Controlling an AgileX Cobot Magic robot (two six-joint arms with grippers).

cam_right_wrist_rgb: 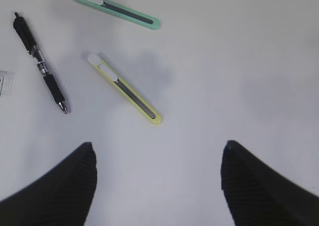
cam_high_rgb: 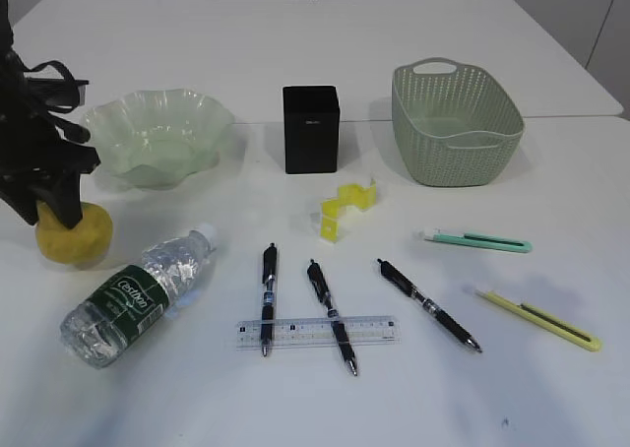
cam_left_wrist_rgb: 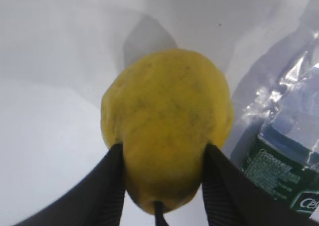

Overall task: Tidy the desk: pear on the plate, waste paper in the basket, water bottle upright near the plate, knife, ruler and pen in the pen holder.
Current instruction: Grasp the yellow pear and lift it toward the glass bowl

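Ruler (cam_high_rgb: 317,332) lies on white desk (cam_high_rgb: 512,398).

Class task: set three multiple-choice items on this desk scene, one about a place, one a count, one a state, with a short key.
1. Where is the matte black square pen holder?
A. between the pale green wavy glass plate and the sage-green perforated basket
B. inside the basket
C. beside the clear water bottle

2. How many black pens lie on the white desk?
A. one
B. three
C. five

3. How is the water bottle?
A. upright
B. lying on its side
C. on the plate

Key: 1 A, it stands between them at the back. 2 B, three lie near the clear plastic ruler. 3 B, its white cap points sideways.
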